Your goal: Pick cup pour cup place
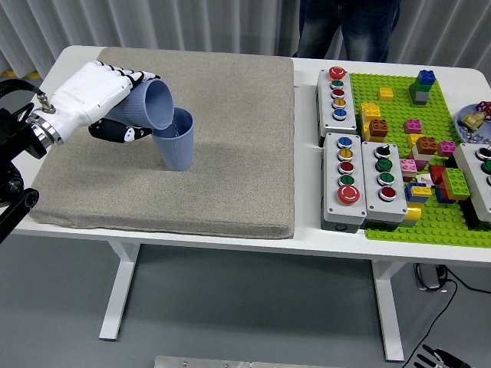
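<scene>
Pouring looks to be the step in hand. From where I stand, the left hand [96,96], white-shelled with dark fingertips, is wrapped around a blue cup [149,105] and has it tipped hard over, its mouth angled down toward four o'clock and its rim right at the rim of a second blue cup [174,138]. That second cup stands upright on the grey mat [222,176], near the mat's middle. Something clear is running out of the tilted cup into the upright one.

So the pick seems done and the pour is underway or near its end. What remains, I'd judge, is righting the held cup and setting it down on the mat.

Of the right hand only the dark fingertips are to be seen, low at the right. Over at three o'clock on the white counter [307,238] sit button boxes [360,180] and a green brick plate [414,115], untouched. A person [349,27] stands at twelve o'clock, hands out of sight.
</scene>
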`<control>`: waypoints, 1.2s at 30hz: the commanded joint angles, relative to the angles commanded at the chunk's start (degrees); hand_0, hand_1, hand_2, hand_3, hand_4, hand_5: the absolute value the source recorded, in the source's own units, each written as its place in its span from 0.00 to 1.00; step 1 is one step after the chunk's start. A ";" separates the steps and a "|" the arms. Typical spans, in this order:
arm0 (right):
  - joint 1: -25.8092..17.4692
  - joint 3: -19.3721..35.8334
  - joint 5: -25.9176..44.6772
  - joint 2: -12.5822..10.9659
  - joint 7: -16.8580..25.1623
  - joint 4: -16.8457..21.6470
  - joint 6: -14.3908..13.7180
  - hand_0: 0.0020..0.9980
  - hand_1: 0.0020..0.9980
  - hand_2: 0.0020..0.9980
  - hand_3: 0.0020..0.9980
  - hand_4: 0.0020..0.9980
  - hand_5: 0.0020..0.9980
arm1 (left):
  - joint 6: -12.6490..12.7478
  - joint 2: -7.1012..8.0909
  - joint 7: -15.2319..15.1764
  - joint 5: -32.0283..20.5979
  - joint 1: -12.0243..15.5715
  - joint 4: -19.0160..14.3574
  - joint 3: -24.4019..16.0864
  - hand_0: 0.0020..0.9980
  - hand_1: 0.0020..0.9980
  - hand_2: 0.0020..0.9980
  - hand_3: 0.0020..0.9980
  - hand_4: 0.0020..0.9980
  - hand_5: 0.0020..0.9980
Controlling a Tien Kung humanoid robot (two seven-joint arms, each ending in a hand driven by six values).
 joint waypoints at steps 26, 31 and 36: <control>-0.22 -0.34 0.54 0.02 0.13 0.00 -0.02 0.76 0.70 0.71 0.61 0.17 0.36 | 2.36 0.16 0.93 0.00 -3.60 3.55 4.10 0.39 0.50 0.64 0.63 0.58 0.16; -0.28 -0.36 0.56 0.03 0.10 0.00 0.00 0.76 0.70 0.71 0.61 0.17 0.36 | 2.58 0.22 0.99 0.00 -4.00 4.46 4.41 0.39 0.50 0.64 0.63 0.58 0.16; -0.26 -0.22 0.52 0.00 0.12 0.00 0.04 0.76 0.70 0.71 0.61 0.17 0.36 | 2.82 0.44 1.02 0.00 -4.30 4.94 4.54 0.40 0.50 0.64 0.63 0.58 0.16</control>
